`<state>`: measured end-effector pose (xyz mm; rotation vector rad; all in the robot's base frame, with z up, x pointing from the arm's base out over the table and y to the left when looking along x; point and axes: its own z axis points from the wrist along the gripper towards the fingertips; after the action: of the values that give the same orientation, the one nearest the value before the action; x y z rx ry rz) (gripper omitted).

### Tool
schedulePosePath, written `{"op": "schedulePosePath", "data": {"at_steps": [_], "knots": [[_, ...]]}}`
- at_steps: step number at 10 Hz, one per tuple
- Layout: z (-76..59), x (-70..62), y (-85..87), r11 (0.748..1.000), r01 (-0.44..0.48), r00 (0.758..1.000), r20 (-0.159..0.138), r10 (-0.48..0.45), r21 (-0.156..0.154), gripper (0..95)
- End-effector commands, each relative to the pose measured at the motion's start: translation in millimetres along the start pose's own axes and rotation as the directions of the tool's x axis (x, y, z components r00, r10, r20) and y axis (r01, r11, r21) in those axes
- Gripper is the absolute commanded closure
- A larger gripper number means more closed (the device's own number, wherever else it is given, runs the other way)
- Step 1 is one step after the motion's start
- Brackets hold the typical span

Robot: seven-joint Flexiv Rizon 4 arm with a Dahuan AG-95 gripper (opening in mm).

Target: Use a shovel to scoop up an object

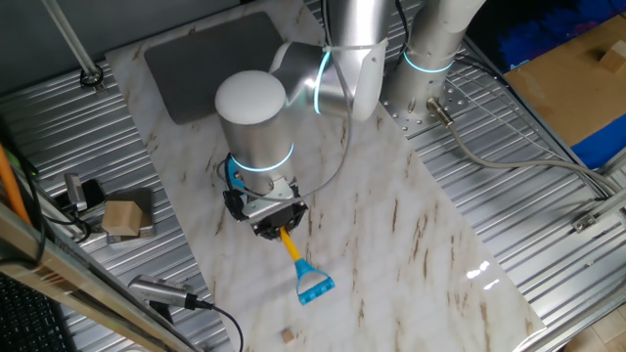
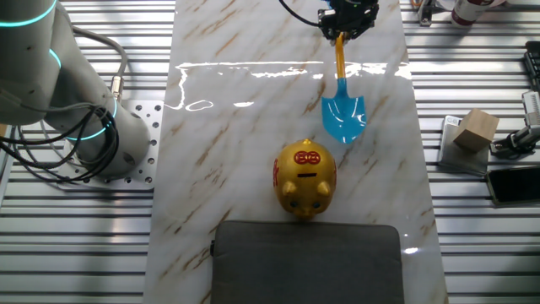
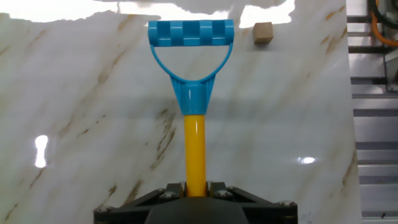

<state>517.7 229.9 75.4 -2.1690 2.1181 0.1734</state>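
My gripper (image 1: 278,227) is shut on the yellow shaft of the shovel (image 1: 293,249). In the hand view the gripper (image 3: 195,186) holds the shaft (image 3: 194,149) at the bottom, and the blue D-shaped end (image 3: 191,32) points away from it. The object, a tiny tan cube (image 3: 263,32), lies on the marble just right of that end. It also shows near the front edge (image 1: 288,335). The other fixed view has the gripper (image 2: 342,32) at the top, with the shaft running to a light-blue blade (image 2: 344,118); there the cube is out of view.
A gold pig-shaped bank (image 2: 305,181) stands near the blade, with a dark grey pad (image 2: 305,262) behind it. A larger tan block (image 1: 122,217) sits off the marble on the metal slats, among cables. The robot's base (image 1: 430,59) stands at the far corner.
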Motion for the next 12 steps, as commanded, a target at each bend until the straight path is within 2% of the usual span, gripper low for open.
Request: {"op": "schedulePosePath", "data": {"at_steps": [1,2,3,4,5,7,12], "knots": [[0.1,-7.1,4.5,0.999,0.032,0.999,0.015,-0.032,0.0,95.0],[1.0,-19.5,9.4,1.0,0.031,0.999,0.014,-0.031,0.003,95.0],[1.3,-22.7,10.1,0.999,0.034,0.999,0.017,-0.034,0.003,95.0],[2.7,-35.7,13.9,0.999,0.042,0.999,0.03,-0.042,0.002,95.0],[4.3,-39.4,19.4,0.999,0.036,0.998,0.049,-0.036,-0.002,95.0],[7.3,-42.8,31.4,1.0,0.027,0.997,0.07,-0.027,-0.006,95.0],[11.5,-56.0,63.9,1.0,-0.011,0.999,0.042,0.012,-0.029,95.0]]}}
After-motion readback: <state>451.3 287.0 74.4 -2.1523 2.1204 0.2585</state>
